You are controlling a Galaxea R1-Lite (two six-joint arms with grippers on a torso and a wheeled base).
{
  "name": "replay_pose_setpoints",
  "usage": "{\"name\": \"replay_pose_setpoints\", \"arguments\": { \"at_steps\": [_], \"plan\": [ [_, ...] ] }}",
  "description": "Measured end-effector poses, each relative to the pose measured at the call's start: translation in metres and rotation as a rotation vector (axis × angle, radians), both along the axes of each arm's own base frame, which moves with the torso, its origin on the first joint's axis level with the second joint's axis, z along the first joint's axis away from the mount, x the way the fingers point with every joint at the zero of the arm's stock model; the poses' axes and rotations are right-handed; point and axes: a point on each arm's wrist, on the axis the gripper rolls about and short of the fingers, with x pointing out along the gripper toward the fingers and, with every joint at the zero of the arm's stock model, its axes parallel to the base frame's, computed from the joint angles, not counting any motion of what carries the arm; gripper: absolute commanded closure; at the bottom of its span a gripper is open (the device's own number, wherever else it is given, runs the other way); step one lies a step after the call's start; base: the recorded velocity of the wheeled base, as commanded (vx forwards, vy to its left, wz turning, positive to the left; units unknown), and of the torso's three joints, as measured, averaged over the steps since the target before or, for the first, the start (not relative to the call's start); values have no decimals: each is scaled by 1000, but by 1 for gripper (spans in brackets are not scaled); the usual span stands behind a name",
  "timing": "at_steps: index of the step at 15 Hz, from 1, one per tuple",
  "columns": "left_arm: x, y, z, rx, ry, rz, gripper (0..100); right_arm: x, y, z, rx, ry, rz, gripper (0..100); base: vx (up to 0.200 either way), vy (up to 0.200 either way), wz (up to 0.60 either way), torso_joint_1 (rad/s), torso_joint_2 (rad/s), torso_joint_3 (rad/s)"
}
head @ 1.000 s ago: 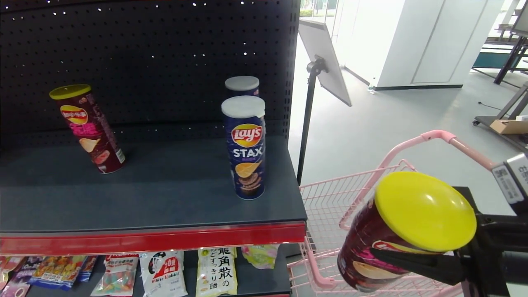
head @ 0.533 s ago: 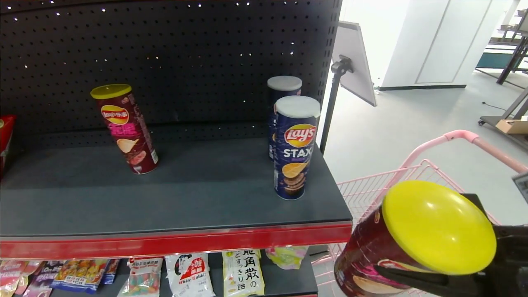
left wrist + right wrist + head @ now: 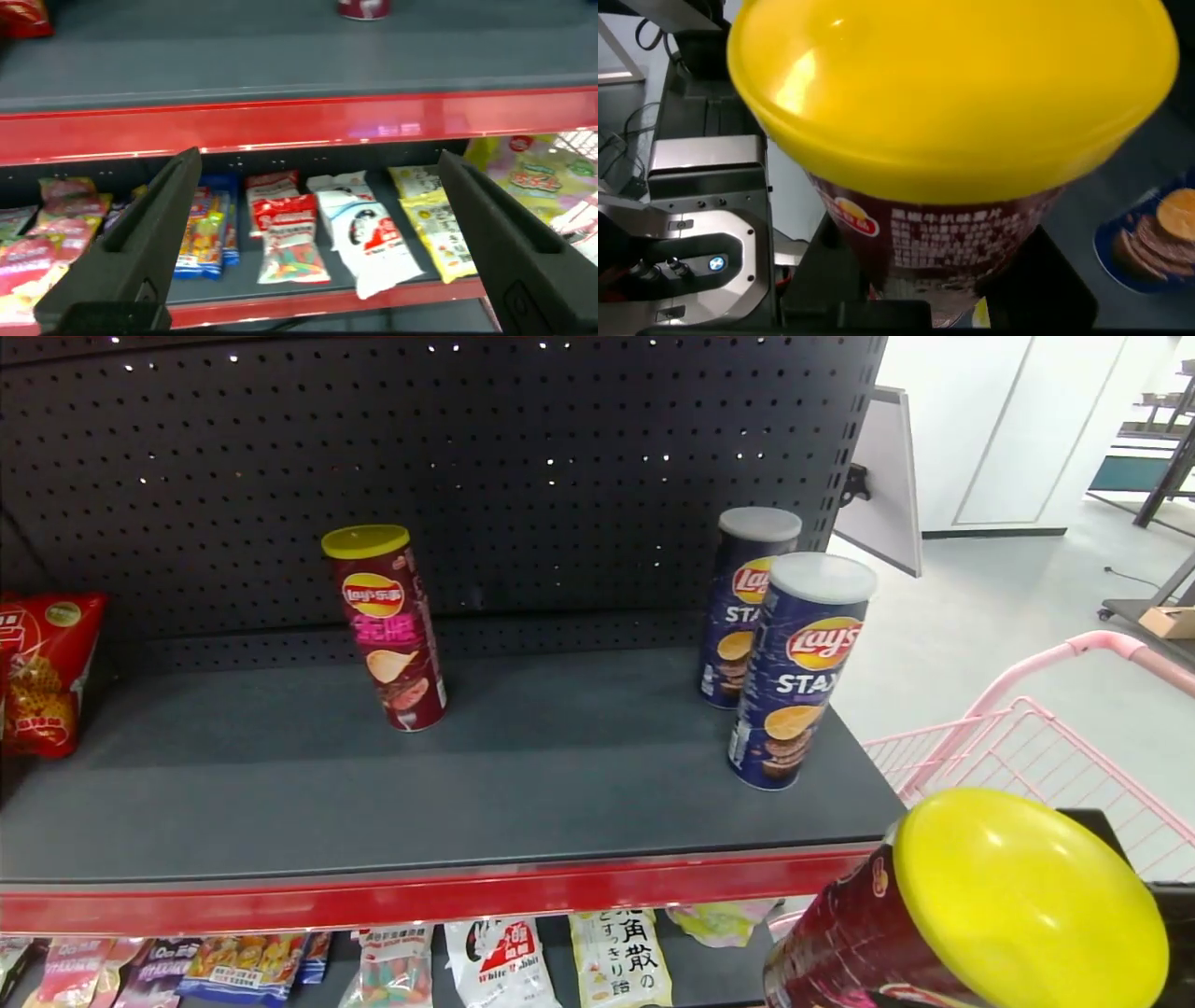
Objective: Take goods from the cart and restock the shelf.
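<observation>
A maroon chip can with a yellow lid (image 3: 1008, 905) is tilted in front of the shelf's right end, below its red front edge (image 3: 420, 896). My right gripper (image 3: 934, 303) is shut on this can's (image 3: 952, 103) body. On the dark shelf board (image 3: 280, 803) stand a matching maroon can (image 3: 387, 625) and two blue cans (image 3: 798, 681) (image 3: 747, 602), one behind the other at the right end. The pink cart (image 3: 1027, 747) is to the right of the shelf. My left gripper (image 3: 318, 243) is open, level with the lower shelf, its fingers wide apart with nothing between them.
A red chip bag (image 3: 42, 672) leans at the shelf's left end. Several snack bags (image 3: 364, 243) lie on the lower shelf. Open board lies between the maroon can and the blue cans. A white board on a stand (image 3: 882, 476) rises past the shelf's right end.
The head view has swung left along the shelf, so everything shifted right in the picture and the red bag came into view. The held can stays in my right gripper.
</observation>
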Motion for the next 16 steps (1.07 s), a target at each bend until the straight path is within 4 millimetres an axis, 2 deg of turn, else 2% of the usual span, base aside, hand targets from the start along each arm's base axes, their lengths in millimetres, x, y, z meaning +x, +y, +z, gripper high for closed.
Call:
{"name": "replay_pose_setpoints", "arguments": {
  "at_steps": [13,16],
  "plan": [
    [0,0,0,1,0,0,0,-2,1,-6,-15,20,21,100,0,200,0,3,-1,2],
    [0,0,0,1,0,0,0,-3,1,-11,-26,31,20,100,0,0,0,0,0,0]
  ]
}}
